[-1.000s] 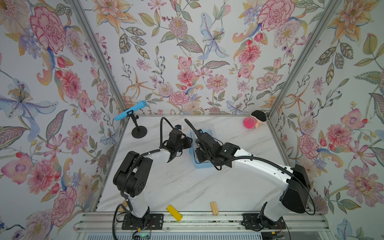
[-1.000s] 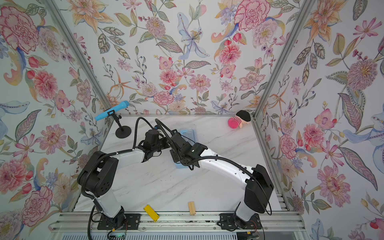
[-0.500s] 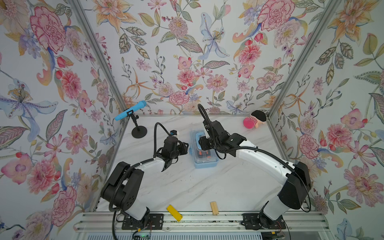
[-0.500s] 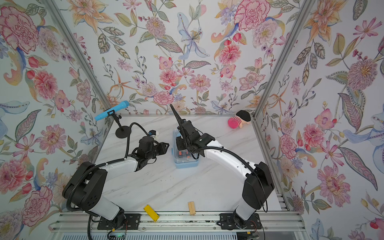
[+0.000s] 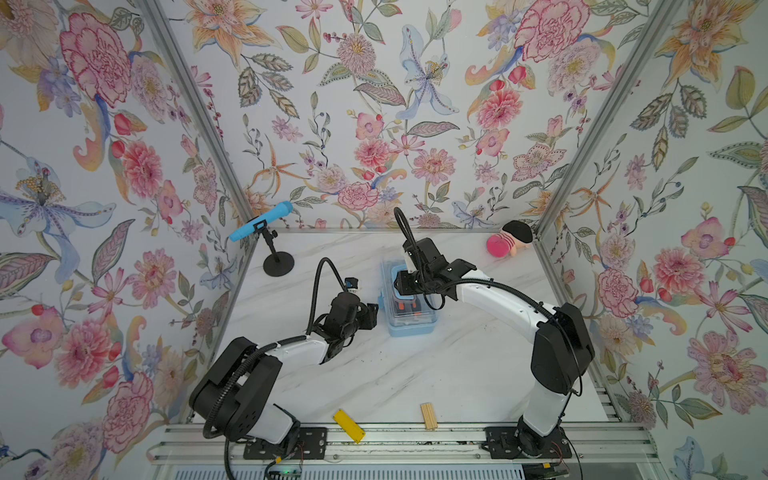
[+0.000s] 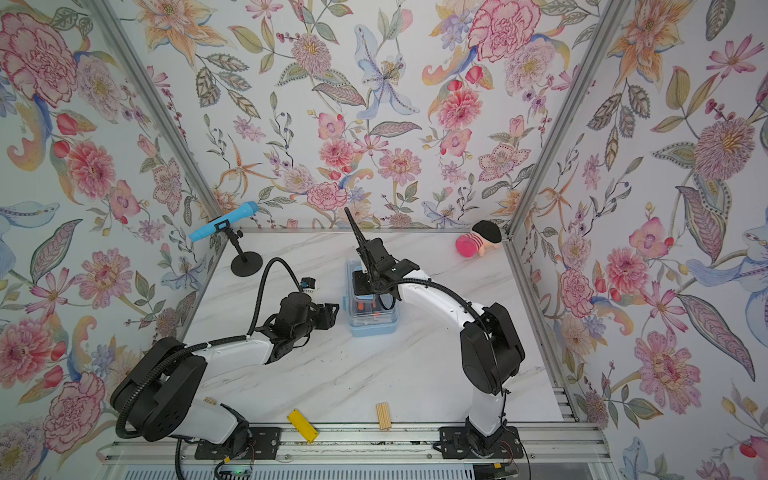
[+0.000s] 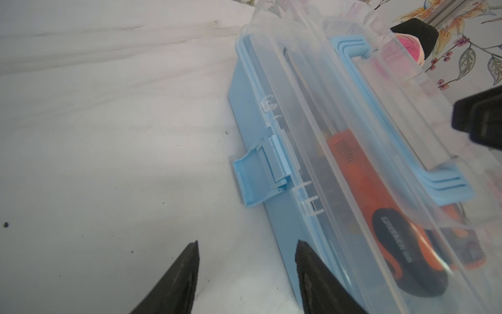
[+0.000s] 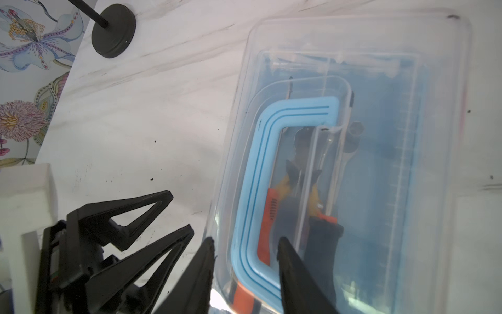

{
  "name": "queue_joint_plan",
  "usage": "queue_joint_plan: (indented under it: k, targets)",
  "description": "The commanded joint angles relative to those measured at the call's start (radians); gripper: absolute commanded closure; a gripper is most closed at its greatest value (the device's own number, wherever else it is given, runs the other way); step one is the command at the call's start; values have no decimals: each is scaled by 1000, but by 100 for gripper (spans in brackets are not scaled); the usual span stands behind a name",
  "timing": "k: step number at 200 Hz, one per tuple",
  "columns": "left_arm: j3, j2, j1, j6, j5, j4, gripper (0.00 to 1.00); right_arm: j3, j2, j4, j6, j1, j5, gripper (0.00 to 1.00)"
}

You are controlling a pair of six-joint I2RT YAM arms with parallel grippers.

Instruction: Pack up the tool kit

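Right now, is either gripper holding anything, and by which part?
Nothing is clamped. The right gripper straddles the blue handle of the tool kit, with gaps showing on both sides; the left gripper stands open beside it.

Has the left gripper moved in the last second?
Yes. The left gripper has moved toward the front edge of the table, farther from the microphone stand base, along the side of the tool kit box.

Tool kit box (image 5: 411, 326) centred on table (image 5: 415, 374), screwdriver (image 7: 361, 176) inside; microphone stand (image 5: 277, 266) behind left, plush toy (image 5: 505, 245) behind right
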Motion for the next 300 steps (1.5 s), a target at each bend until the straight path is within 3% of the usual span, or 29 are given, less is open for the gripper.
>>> queue_joint_plan:
  k: [1,195,240,300]
  targets:
    - [-46,-15,-9,38,-27,40,42,39,34,14,4,-2,-8,59]
    - [-143,-64,-22,20,-8,143,45,-244,-47,-106,-20,58,-69,59]
    - [-107,29,-66,91,-95,148,39,-222,-17,-105,-24,43,-64,58]
    - [-95,186,-76,124,-115,364,33,-220,1,-95,-25,37,-68,57]
